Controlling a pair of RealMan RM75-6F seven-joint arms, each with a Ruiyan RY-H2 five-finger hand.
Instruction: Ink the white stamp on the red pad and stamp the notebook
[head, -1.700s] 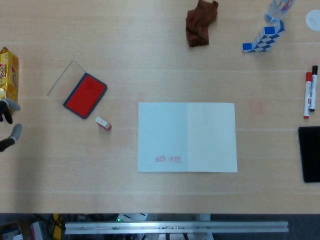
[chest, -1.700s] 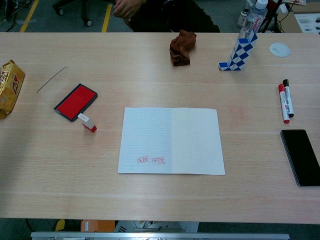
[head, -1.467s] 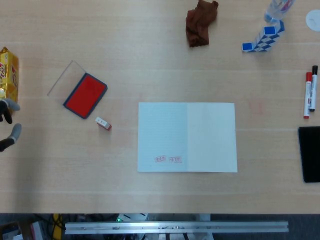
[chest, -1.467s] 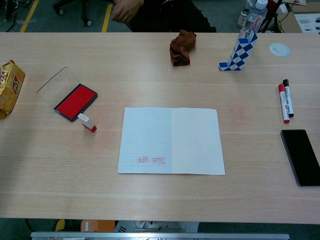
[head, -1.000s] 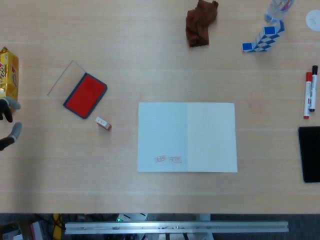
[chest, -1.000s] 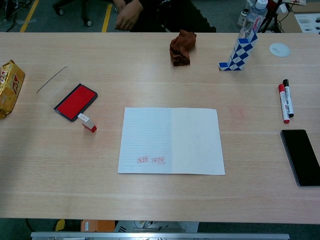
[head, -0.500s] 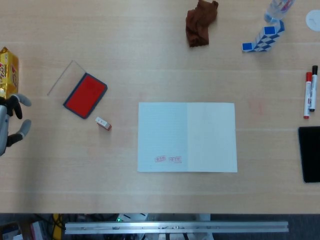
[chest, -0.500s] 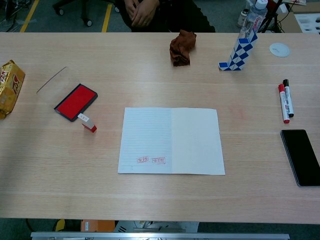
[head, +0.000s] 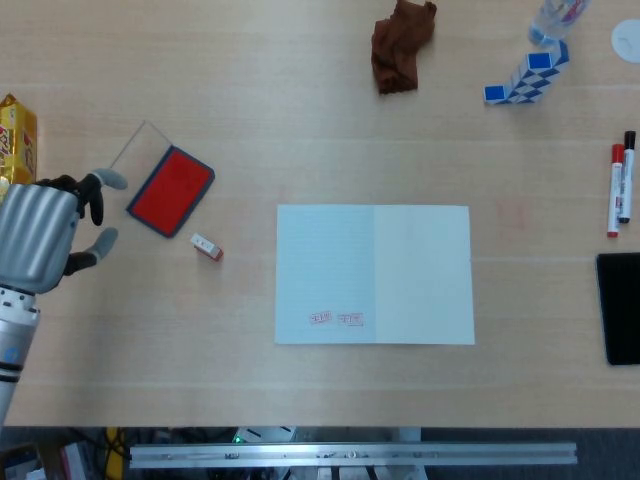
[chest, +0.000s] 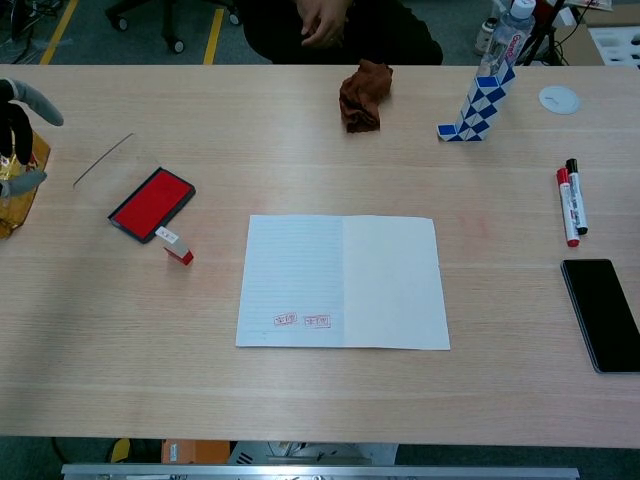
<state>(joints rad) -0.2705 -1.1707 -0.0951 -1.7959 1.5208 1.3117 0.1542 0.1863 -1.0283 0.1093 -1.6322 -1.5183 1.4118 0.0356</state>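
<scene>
The white stamp with a red end stands upright on the table, just below the red ink pad in its blue frame. The open notebook lies at the middle and carries two red stamp marks near its lower left. My left hand hovers at the far left, left of the pad, fingers spread and empty. The chest view shows the same hand, pad, stamp and notebook. My right hand appears in neither view.
A clear pad lid lies beside the pad. A yellow snack bag sits at the left edge. A brown cloth, a blue-white twist toy and a bottle stand at the back. Two markers and a black phone lie right.
My left hand has moved in from the left edge toward the ink pad and now shows much more fully. The stamp, pad and notebook have not moved.
</scene>
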